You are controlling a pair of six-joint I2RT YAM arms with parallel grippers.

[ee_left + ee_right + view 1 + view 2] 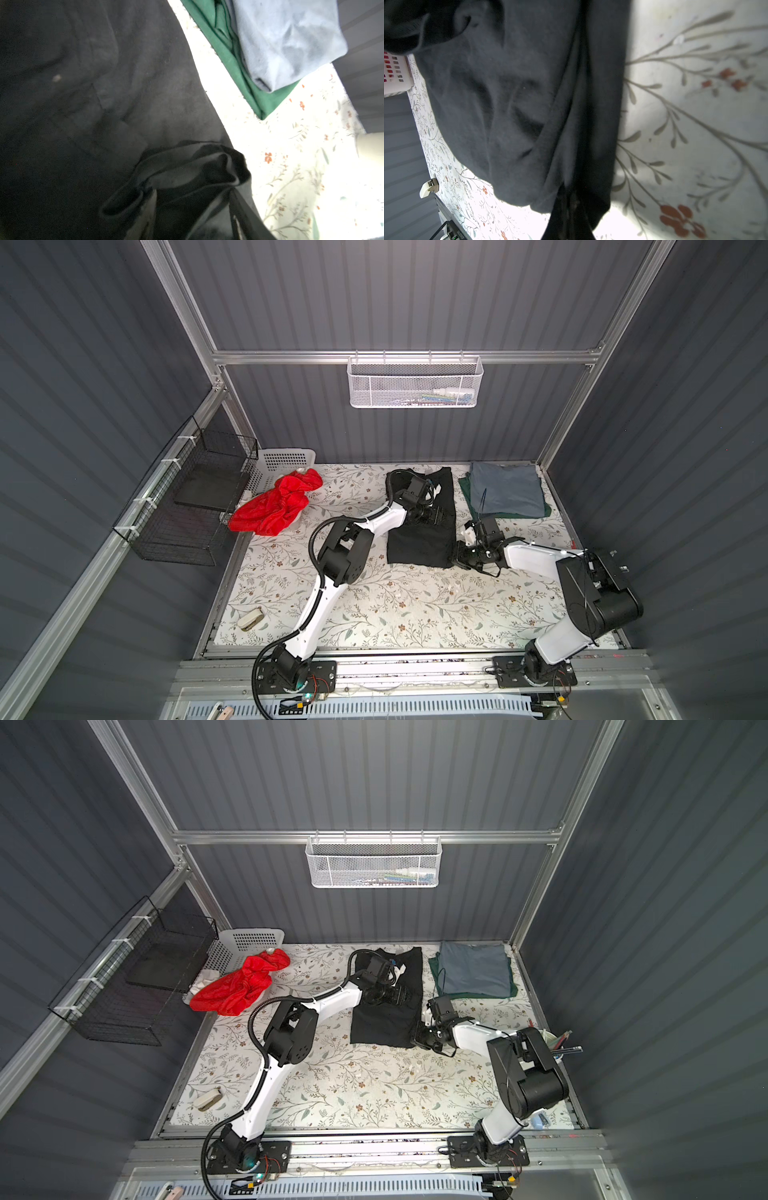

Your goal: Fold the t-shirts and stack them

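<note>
The jaws of the right gripper [458,558] are squeezing the near corner of the black t-shirt [417,545], which is lying in the middle of the table [374,605], likely to fold it, while the left gripper [437,516] is sitting over it, jaws too hidden to tell.

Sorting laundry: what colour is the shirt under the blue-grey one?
The shirt is dark green, clearest in the left wrist view.

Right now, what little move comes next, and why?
Probably lift the near corner of the black t-shirt and carry it toward the far end: the right jaws are shut on that corner, and the shirt lies long and narrow.
</note>
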